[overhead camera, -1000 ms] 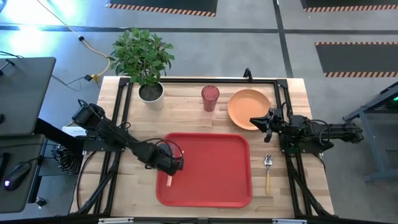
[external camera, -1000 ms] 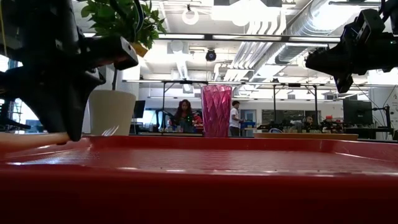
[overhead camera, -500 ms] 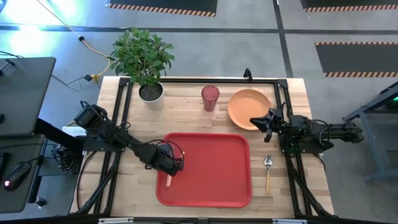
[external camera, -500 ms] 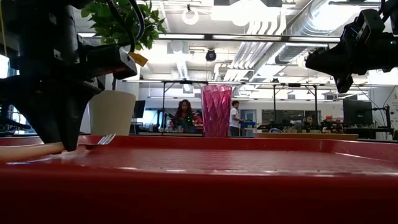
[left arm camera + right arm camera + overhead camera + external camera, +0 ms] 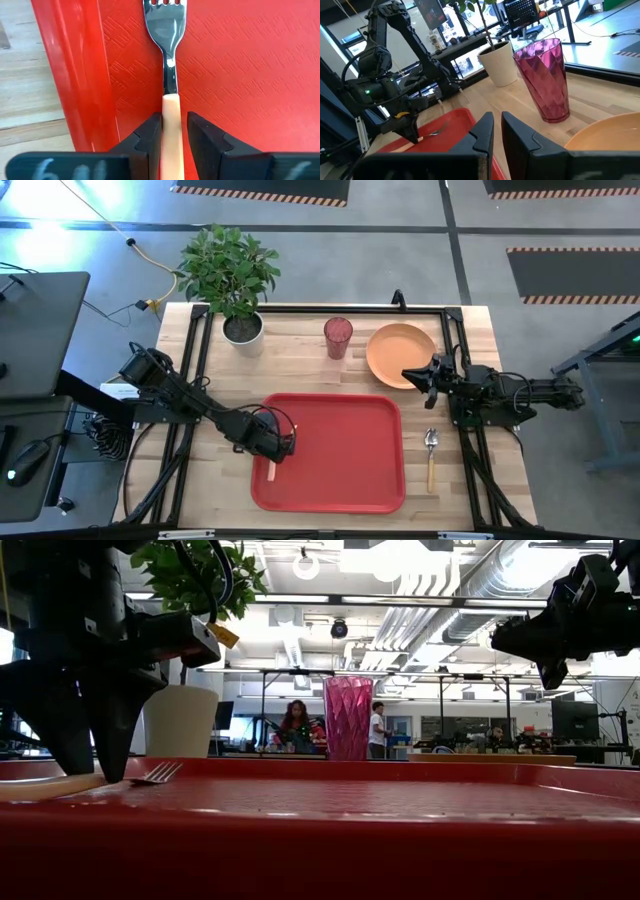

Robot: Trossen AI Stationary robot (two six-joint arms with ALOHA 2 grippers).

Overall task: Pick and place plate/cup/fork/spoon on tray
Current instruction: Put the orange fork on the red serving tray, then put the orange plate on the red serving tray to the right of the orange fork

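Observation:
The fork (image 5: 167,30) lies flat on the red tray (image 5: 395,480), close to its left rim, tines toward the far edge; it also shows in the low view (image 5: 155,775). My left gripper (image 5: 174,120) stands open astride the fork's orange handle, pointing down. My right gripper (image 5: 415,375) hovers empty at the near edge of the orange plate (image 5: 398,355), its fingers a narrow gap apart (image 5: 497,117). The pink cup (image 5: 338,337) stands upright on the table beyond the tray. The spoon (image 5: 431,455) lies on the table right of the tray. My left gripper straddles the fork's handle (image 5: 171,125) from above, fingers pointing down and set across it. A gap shows beside one finger. Whether the other finger (image 5: 150,135) touches the handle I cannot tell. The fork rests on the tray.
A white pot with a green plant (image 5: 243,330) stands at the table's far left. Black frame rails run along the table's left, right and far sides. People show in the room beyond the table.
My left gripper has lowered the fork, whose tines were tipped up, until it lies flat on the tray. Its fingers have then spread apart and let go of the handle.

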